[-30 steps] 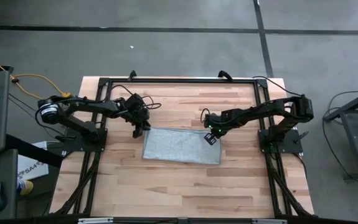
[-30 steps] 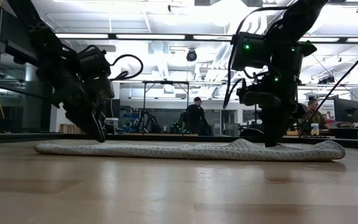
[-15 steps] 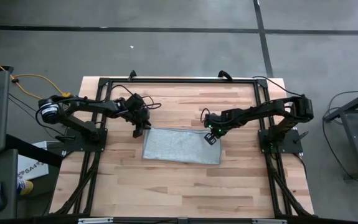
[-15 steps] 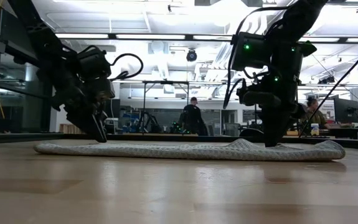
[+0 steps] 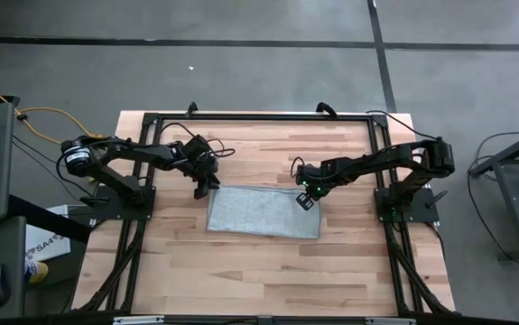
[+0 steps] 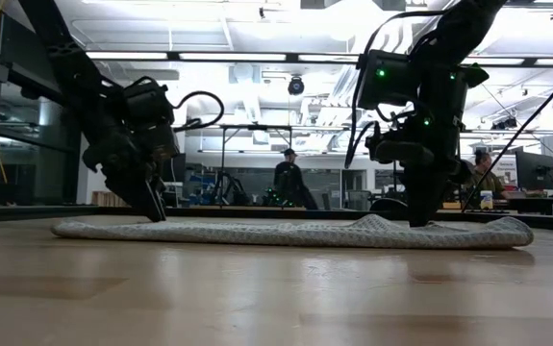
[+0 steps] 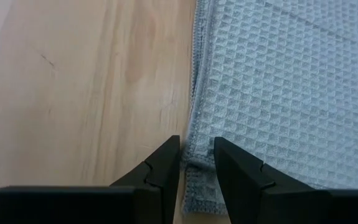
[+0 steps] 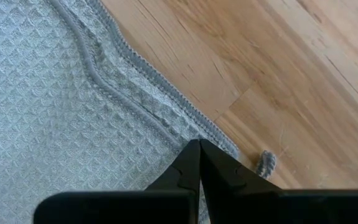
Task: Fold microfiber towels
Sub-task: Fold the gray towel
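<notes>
The microfiber towel [image 5: 264,212], light grey with a waffle texture, lies folded into a long rectangle at the middle of the wooden table [image 5: 259,271]. In the low view the towel [image 6: 286,232] is a flat strip. My left gripper [image 5: 203,190] is at its far left corner, with the hem between partly open fingers [image 7: 196,144]. My right gripper [image 5: 305,199] is shut at the far right corner [image 8: 199,144]. There two hemmed edges lie one over the other, and a small loop tag [image 8: 266,163] sticks out onto the wood. My left gripper has the towel's hemmed edge [image 7: 194,171] at the far left corner between its two partly open fingers. The fingers slant down from the table's far left. How many layers are between them is not plain. The corner stays on the table. My right gripper pinches the towel by its far edge [image 8: 219,138] near the right corner, fingers pointing steeply down. The fingers hide the contact itself. The cloth rises in a low peak [image 6: 372,223] beside the fingers, and the rest lies flat on the table.
Black frame rails [image 5: 259,116] run along the table's far edge and down both sides by the arm bases. Bare wood stretches between the towel and the near edge. People [image 6: 286,183] stand in the room behind the table.
</notes>
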Motion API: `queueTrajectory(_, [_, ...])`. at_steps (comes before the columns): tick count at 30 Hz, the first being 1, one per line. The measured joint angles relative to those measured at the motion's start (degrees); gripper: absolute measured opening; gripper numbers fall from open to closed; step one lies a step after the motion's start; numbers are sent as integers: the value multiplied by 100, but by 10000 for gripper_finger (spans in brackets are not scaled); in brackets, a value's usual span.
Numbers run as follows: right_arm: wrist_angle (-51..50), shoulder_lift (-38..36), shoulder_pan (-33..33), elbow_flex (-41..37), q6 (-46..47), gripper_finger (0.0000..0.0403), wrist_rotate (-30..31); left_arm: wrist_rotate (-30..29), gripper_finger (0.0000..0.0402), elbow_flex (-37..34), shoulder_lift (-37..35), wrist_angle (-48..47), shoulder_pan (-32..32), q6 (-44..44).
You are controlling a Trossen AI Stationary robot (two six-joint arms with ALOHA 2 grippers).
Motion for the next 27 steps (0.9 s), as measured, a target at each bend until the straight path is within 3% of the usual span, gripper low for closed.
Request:
queueTrajectory(5, [0,0,0,-2,0,2,-6,7,92,2,-2,-67,-2,-50])
queueTrajectory(14, [-2,0,2,-2,0,2,-9,39,9,-2,0,-177,-6,-366])
queueTrajectory(27, [-5,0,2,-2,0,2,-53,-4,6,-28,-220,-362,-11,-496])
